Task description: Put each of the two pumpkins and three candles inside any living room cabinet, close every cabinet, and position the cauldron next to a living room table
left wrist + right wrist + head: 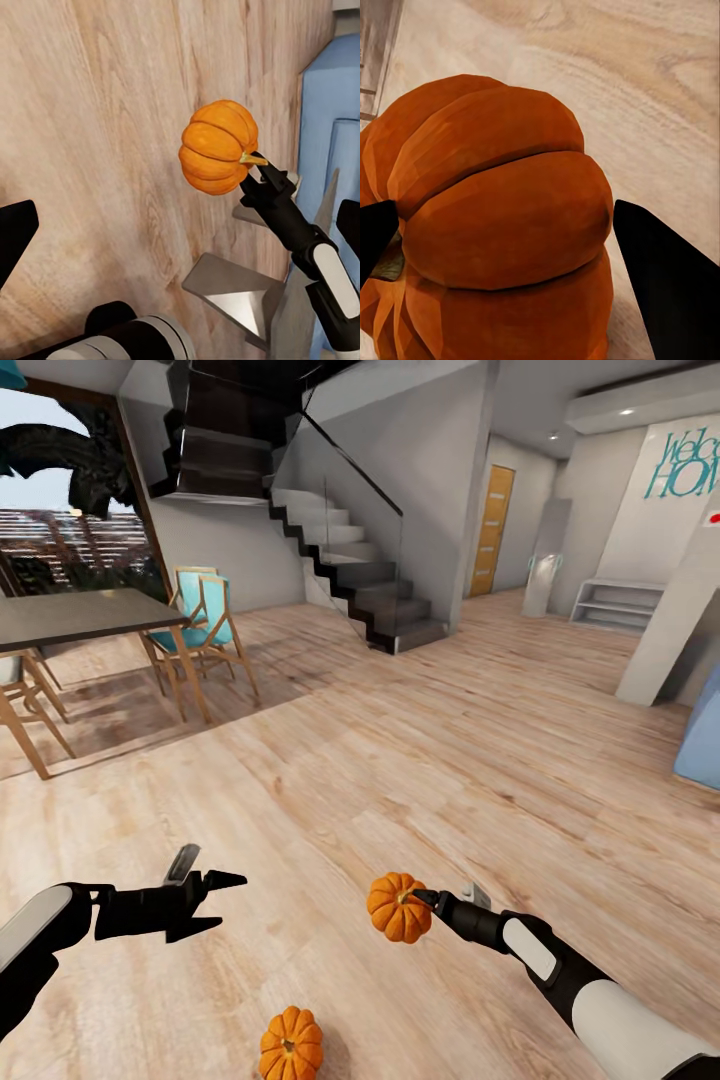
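nearest, at 6 o'clock in the head view, a second small orange ribbed pumpkin [291, 1044] lies on the pale wooden plank floor [420, 760], not yet taken. a little further, at 5 o'clock, the right gripper [418, 901] holds the first orange ribbed pumpkin [398, 907] by its stem end, above the floor; in the right wrist view its two dark fingers [664, 281] stand at both sides of the orange body [502, 225]. at 7 o'clock the left gripper [215, 900] is spread wide and carries nothing.

i judge the pumpkin light and stiff, with a smooth rounded skin that may slip. the grooves between the ribs look like the best place to hold, across the middle of the body. the thin stem [253, 158] looks a weaker place to hold.

further, at 10 o'clock, a dark flat surface on wooden legs [90, 615] stands with turquoise chairs [205, 615]. at 12 o'clock a dark staircase [360, 585] goes up, and at 2 o'clock is pale grey open shelving [615, 603].
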You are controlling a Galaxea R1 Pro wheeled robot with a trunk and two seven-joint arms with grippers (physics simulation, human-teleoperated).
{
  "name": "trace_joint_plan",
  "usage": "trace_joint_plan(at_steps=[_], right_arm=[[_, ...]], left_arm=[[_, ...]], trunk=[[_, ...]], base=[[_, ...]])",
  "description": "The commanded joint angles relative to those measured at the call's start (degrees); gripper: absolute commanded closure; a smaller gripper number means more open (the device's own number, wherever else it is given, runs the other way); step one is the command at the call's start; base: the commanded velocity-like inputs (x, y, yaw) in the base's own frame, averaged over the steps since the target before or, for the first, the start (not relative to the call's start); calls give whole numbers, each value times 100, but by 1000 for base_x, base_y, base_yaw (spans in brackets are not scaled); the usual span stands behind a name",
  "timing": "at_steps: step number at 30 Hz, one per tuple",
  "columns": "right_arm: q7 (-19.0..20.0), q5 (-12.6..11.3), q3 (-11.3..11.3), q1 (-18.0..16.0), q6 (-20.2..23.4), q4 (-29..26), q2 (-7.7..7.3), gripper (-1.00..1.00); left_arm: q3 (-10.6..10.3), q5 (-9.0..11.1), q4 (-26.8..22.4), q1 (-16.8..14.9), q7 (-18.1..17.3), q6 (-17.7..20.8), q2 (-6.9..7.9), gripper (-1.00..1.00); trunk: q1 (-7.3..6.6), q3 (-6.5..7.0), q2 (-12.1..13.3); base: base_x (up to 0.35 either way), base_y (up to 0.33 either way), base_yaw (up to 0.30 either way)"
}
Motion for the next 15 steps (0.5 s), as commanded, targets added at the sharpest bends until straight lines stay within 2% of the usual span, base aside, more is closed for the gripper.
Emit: trace_joint_plan(at_steps=[1, 9, 15], right_arm=[[2, -37, 25, -4, 12, -4, -4, 100], [3, -43, 25, -4, 12, -1, -4, 100], [17, -137, 26, -4, 12, -5, -5, 100]], left_arm=[[-6, 54, 1, -5, 55, -2, 4, -100], [0, 44, 14, -6, 56, -2, 4, -100], [11, 49, 15, -4, 48, -2, 4, -100]], trunk=[[-1, -5, -2], [-1, -5, -2], [-1, -5, -2]], base=[[0, 0, -8], [0, 50, -2], [0, 17, -28]])
